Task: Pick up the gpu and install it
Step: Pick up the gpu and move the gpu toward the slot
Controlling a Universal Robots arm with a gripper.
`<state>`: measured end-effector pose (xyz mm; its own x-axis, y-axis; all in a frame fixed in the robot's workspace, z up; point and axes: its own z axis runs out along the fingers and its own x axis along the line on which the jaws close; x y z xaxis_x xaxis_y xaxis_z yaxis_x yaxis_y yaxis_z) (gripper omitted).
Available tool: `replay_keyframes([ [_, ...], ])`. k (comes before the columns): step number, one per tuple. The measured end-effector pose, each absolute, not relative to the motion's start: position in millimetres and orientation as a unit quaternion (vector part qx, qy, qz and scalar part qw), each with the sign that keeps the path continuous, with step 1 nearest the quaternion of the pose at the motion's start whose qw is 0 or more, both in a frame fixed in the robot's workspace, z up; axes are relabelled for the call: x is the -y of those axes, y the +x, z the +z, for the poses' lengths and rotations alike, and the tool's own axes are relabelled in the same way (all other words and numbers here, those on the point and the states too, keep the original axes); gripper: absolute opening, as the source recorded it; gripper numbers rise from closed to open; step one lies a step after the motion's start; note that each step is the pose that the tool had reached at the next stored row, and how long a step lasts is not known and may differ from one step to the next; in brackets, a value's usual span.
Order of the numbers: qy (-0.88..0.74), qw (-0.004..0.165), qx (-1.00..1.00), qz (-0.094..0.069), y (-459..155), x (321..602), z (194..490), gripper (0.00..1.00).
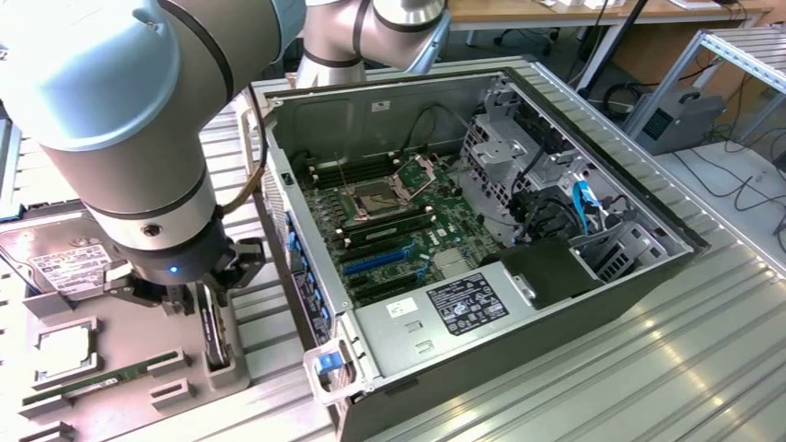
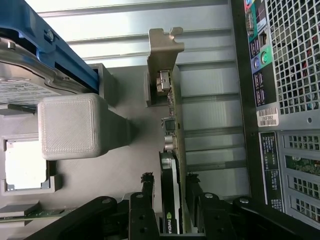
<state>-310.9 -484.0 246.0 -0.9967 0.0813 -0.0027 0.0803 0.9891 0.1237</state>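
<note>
1. As the exterior view shows it, a thick gray robot arm [image 1: 123,120] bends in from the upper part of that view's left, and its last segment points straight down over a gray tray [image 1: 135,336].
2. At the arm's end, the gripper [image 1: 201,308] hangs upright and low over the side of the tray nearest the open computer case [image 1: 368,110].
3. The gpu [image 1: 217,343] stands on its long edge in a slot of the tray, near the case and directly under the gripper.
4. Its long axis lies flat, running along the tray and roughly parallel to the near wall of the case.
5. In the wrist view, the card's silver bracket [image 2: 165,55] is at the end farthest from the fingers [image 2: 147,195]. It sits level with the hard drive [image 2: 25,90] that rests in the tray.
6. The card's black cooler face turns toward the hard drive, and its green board face turns toward the case.
7. The jaws are half open, with one black finger on each side of the card at its cooler end.
8. A sliver of space shows between the card and the finger on the cooler side. Whether the other finger touches the board cannot be told.
9. A square processor chip [image 1: 62,348] and a long green memory stick [image 1: 105,378] also lie in the tray, well apart from the card.
</note>
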Motion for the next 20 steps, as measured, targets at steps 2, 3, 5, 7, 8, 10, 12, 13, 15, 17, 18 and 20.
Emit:
replay_keyframes([
  [2,0.041,0.004,-0.997,0.062,-310.9,484.0,245.8,0.39],
  [3,0.041,0.004,-0.997,0.062,-310.9,484.0,245.7,0.39],
  [5,0.041,0.004,-0.997,0.062,-310.9,484.0,245.6,0.39],
  [7,0.041,0.004,-0.997,0.062,-310.9,484.0,245.6,0.39],
  [8,0.041,0.004,-0.997,0.062,-310.9,484.0,245.6,0.39],
  [10,0.041,0.004,-0.997,0.062,-310.9,484.0,245.6,0.39],
  [12,0.041,0.004,-0.997,0.062,-310.9,484.0,245.6,0.38],
  [13,0.040,0.004,-0.997,0.062,-310.9,484.0,245.6,0.31],
  [15,0.041,0.004,-0.997,0.062,-310.9,484.0,245.6,0.27],
  [17,0.041,0.004,-0.997,0.062,-310.9,484.0,245.6,0.27],
  [18,0.041,0.004,-0.997,0.062,-310.9,484.0,245.6,0.27],
  [20,0.041,0.004,-0.997,0.062,-310.9,484.0,245.6,0.27],
])
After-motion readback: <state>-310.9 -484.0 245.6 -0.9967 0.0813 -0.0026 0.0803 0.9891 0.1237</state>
